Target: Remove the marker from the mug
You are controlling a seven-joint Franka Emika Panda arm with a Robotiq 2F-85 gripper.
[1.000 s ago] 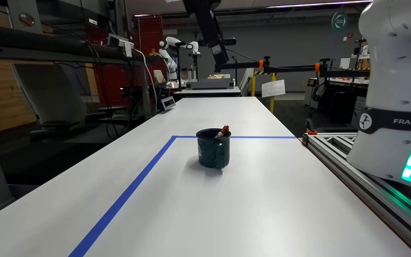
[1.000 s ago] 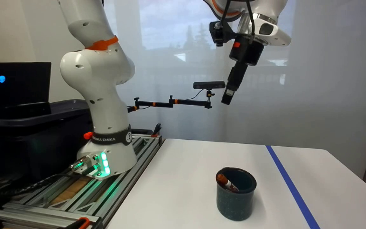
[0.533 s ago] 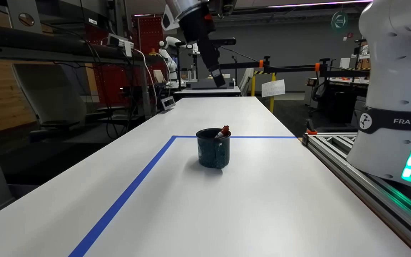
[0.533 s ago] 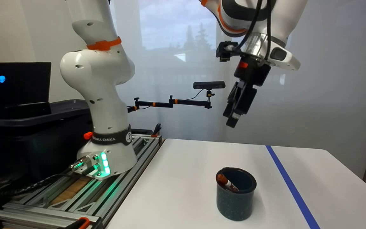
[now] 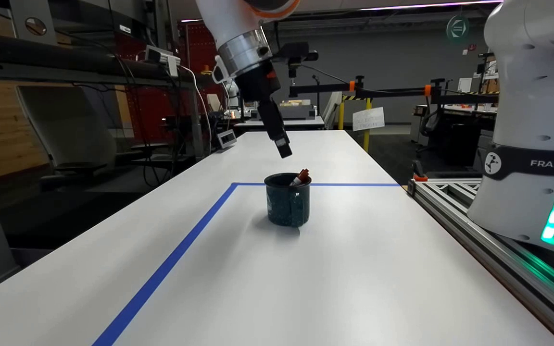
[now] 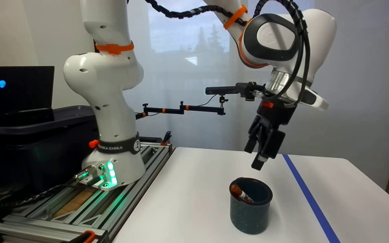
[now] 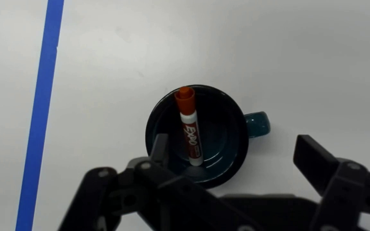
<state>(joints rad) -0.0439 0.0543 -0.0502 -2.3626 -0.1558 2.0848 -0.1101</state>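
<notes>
The dark teal mug stands upright on the table, also in an exterior view and in the wrist view. The marker leans inside it, with an orange-red cap, white body and dark red label. Its cap end rests by the rim in both exterior views. My gripper is open and empty, tilted above the mug and apart from it. In the wrist view the gripper has its left finger over the mug's inside and its right finger beyond the handle side. The gripper also shows in an exterior view.
Blue tape marks lines on the white table. The mug's handle sticks out to the right in the wrist view. The robot base stands on a metal frame beside the table. A camera on a bar is behind.
My gripper has come down from high up to a little above the mug. Its fingers have stayed open. The mug and marker have not moved.
</notes>
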